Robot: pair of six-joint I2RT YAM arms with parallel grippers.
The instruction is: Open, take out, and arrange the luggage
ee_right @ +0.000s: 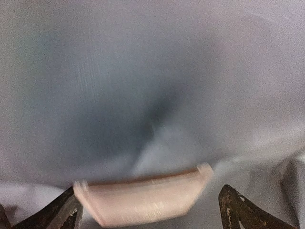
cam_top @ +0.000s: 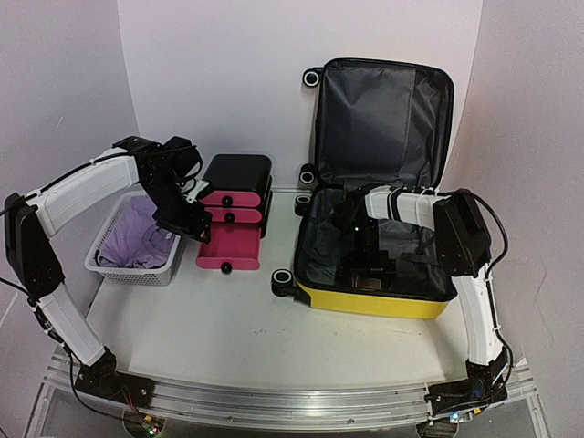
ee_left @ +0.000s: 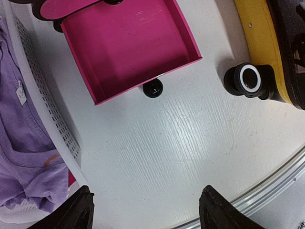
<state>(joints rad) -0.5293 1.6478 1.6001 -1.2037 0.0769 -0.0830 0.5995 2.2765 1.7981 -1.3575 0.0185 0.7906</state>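
Observation:
The yellow suitcase [cam_top: 365, 299] lies open at the right of the table, its lid [cam_top: 381, 119] standing upright and showing dark grey lining. Its yellow shell [ee_left: 263, 43] and a black wheel [ee_left: 249, 79] show in the left wrist view. My right gripper [cam_top: 358, 246] reaches down inside the lower half. In the right wrist view it [ee_right: 152, 212] is open over blurred grey lining [ee_right: 143, 86], with a pale pink flat object [ee_right: 143, 198] between its fingers. My left gripper [cam_top: 187, 224] hovers open and empty between basket and drawer box; it also shows in its wrist view [ee_left: 147, 205].
A black-and-pink drawer box [cam_top: 235, 205] stands left of the suitcase, its bottom drawer [ee_left: 128, 43] pulled out and empty. A white mesh basket [cam_top: 119, 266] with purple clothing [cam_top: 137, 242] sits at far left. A metal rail [cam_top: 274, 397] runs along the table's near edge.

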